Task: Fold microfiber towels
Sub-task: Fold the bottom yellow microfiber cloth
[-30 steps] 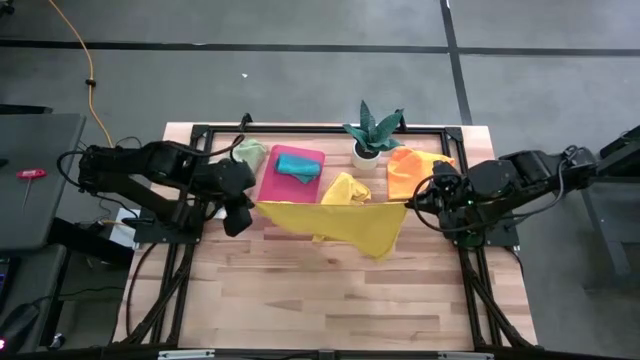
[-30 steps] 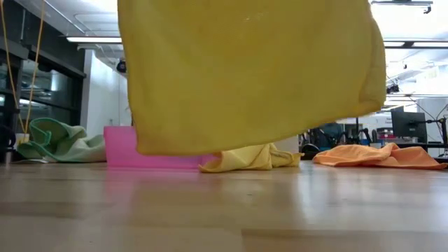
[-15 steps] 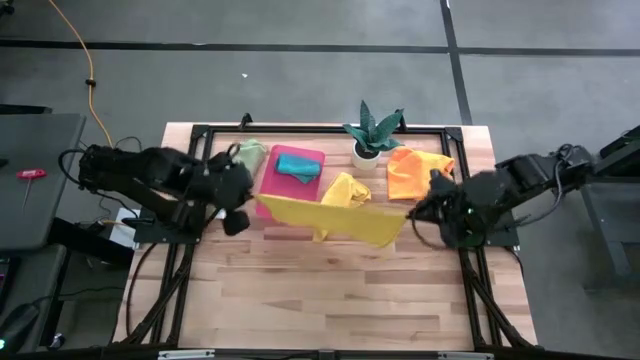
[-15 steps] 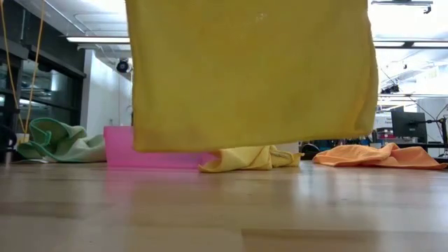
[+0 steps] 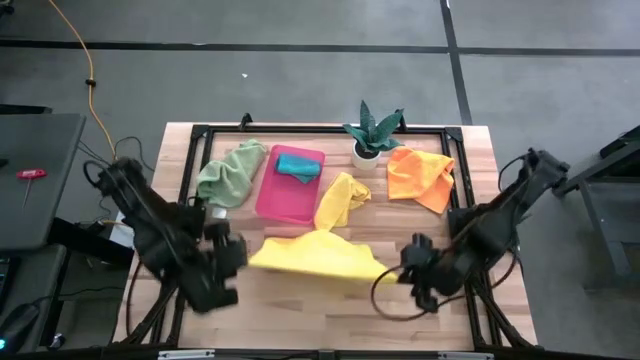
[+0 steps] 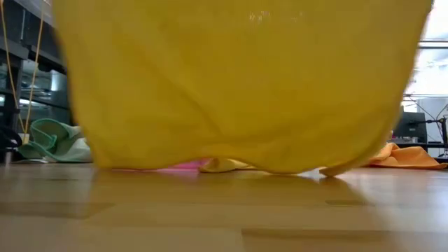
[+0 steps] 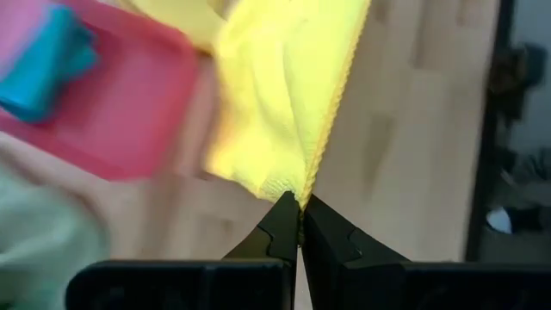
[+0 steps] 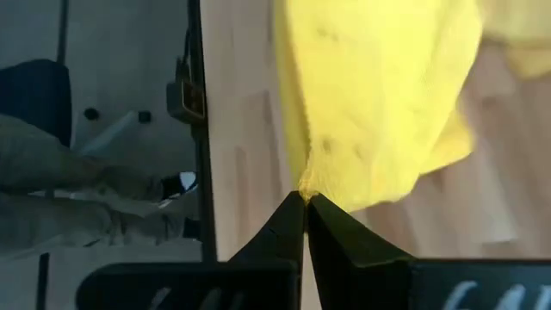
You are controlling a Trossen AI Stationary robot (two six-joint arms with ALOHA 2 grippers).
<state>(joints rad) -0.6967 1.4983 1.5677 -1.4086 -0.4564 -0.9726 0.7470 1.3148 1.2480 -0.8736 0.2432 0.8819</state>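
Note:
A yellow microfiber towel [image 5: 318, 256] is stretched between my two grippers over the middle of the table; it fills the low view [image 6: 238, 84]. My left gripper [image 5: 240, 258] is shut on its left corner and my right gripper [image 5: 402, 272] is shut on its right corner. A second yellow towel [image 5: 340, 198] lies crumpled behind it. An orange towel [image 5: 420, 172] lies at the far right and a pale green one [image 5: 232, 172] at the far left. A teal towel [image 5: 295, 165] sits in the pink tray [image 5: 285, 198]. My left gripper pinches the yellow towel's corner [image 7: 293, 188] between its two shut fingertips, where the stitched edge ends, slanting down from the table's left. The cloth spreads away from the fingers. My right gripper pinches the opposite corner [image 8: 306, 182] between its shut fingertips, slanting down from the right. The towel hangs between the grippers, its lower edge [image 6: 266, 168] sagging down to about the tabletop.
A potted plant [image 5: 372, 135] stands at the far edge between the tray and the orange towel. Bare wood [image 5: 320, 310] lies between the held towel and the near edge. Black frame rails [image 5: 462, 200] run along the table's sides.
Both grippers have swung toward the table's near edge and down, staying shut on the towel's corners. The yellow towel has come with them, away from the tray. It now hangs lower, its bottom edge sagging to about the tabletop.

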